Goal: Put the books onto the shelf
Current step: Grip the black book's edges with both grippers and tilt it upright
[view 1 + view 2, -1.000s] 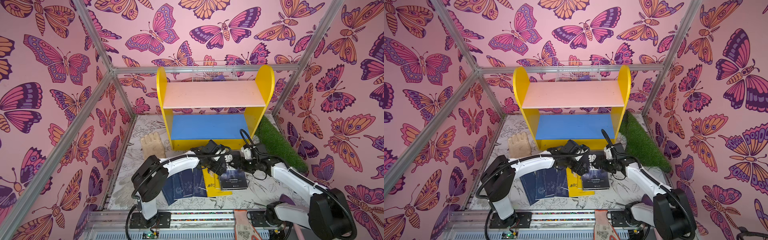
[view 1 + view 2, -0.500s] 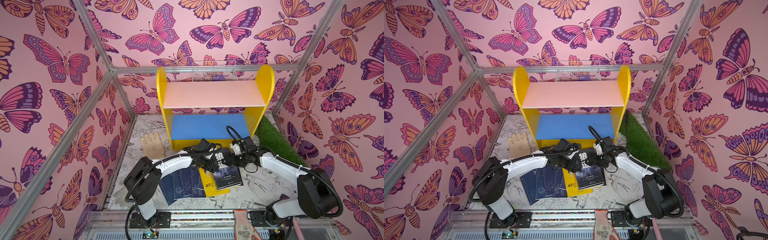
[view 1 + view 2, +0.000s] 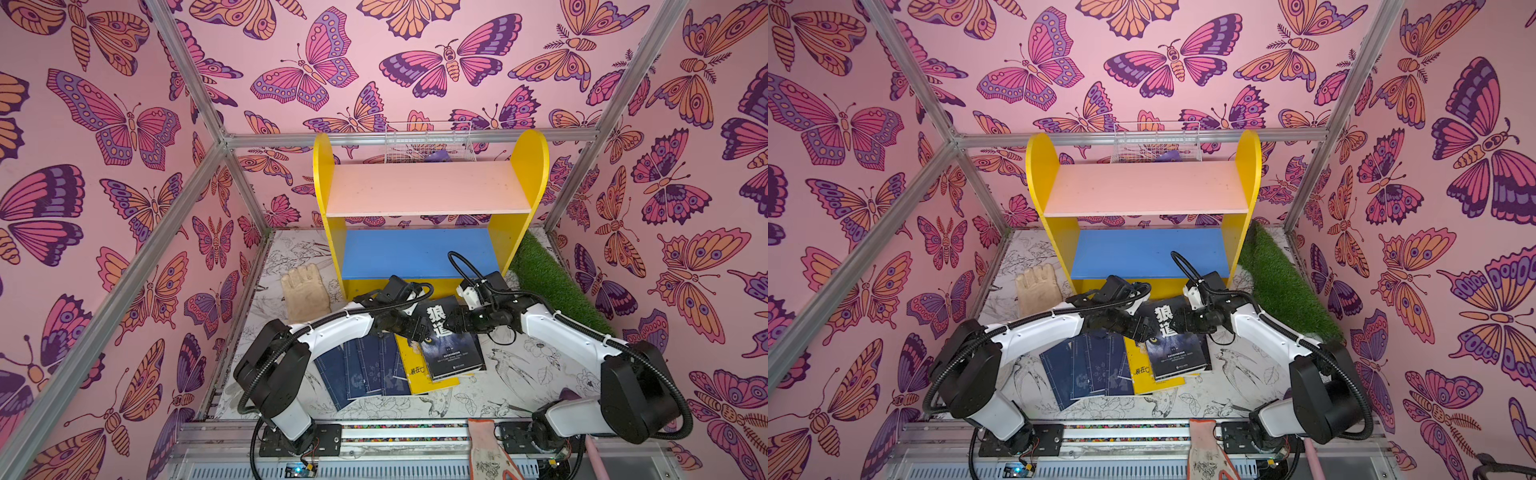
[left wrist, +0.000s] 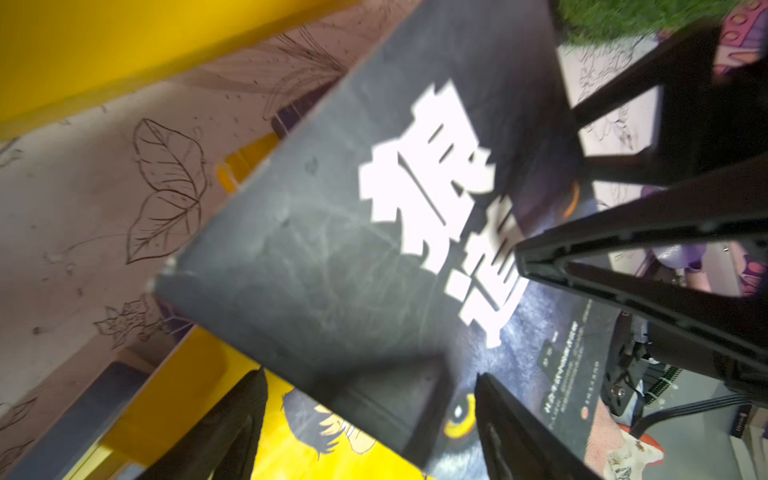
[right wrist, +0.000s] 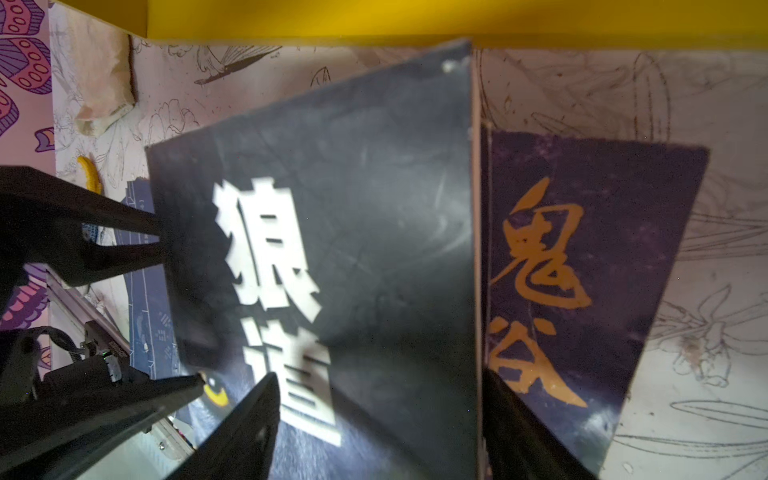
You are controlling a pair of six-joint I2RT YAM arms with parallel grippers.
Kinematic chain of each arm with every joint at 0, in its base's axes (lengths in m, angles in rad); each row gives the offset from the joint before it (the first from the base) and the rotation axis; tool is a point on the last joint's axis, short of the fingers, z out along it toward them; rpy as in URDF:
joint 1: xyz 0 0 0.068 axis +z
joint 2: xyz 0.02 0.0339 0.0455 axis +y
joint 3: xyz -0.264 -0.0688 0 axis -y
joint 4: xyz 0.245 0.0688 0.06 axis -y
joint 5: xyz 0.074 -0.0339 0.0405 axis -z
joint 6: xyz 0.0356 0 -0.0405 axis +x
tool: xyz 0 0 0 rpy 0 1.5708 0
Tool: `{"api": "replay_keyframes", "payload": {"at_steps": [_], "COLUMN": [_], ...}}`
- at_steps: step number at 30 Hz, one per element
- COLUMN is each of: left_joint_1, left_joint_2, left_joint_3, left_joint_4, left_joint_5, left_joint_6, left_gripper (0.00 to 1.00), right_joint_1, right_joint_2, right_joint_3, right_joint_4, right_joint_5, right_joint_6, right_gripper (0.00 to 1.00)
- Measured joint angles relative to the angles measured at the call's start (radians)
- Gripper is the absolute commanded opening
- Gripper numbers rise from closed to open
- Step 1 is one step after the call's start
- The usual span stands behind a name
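A dark book with white characters lies on top of the books pile, its far end tilted up toward the shelf. My left gripper is at its left edge and my right gripper at its right edge. Both have their jaws wide apart, part of the cover showing between the fingers. Under it lie a yellow book, navy books and a dark book with orange characters. Both shelf boards are bare.
A beige glove lies left of the shelf and a green grass mat to its right. A white wire basket stands behind the shelf. Another glove hangs over the front rail. The shelf's yellow base is just beyond the raised book.
Both grippers have closed in on the dark white-character book from either side. Its far end has come up off the pile and it has shifted to the left.
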Motion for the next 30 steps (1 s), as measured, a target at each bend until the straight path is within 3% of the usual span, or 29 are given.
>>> {"api": "replay_keyframes", "payload": {"at_steps": [7,14,19,24,30], "left_joint_1": [0.042,0.077,0.078,0.077,0.06], "left_joint_2": [-0.054,-0.097,-0.096,-0.061,-0.022], "left_joint_3": [-0.065,-0.134,-0.134,-0.115,-0.073], "left_joint_4": [0.011,0.01,0.01,0.008,0.013], "left_joint_5": [0.051,0.067,0.069,0.081,0.102], "left_joint_6": [-0.018,-0.04,-0.046,-0.054,-0.054], "left_gripper": [0.79,0.74,0.61,0.39,0.38], "right_joint_1": [0.034,0.061,0.061,0.061,0.01], "right_joint_2": [-0.023,-0.032,-0.006,0.002,-0.005], "right_joint_3": [0.0,0.001,0.004,0.004,-0.018], "right_joint_4": [0.0,0.016,0.032,0.046,0.059], "right_joint_5": [-0.066,-0.063,-0.063,-0.046,-0.005], "right_joint_6": [-0.019,-0.017,-0.006,0.007,0.031], "right_gripper": [0.68,0.4,0.48,0.51,0.5]}}
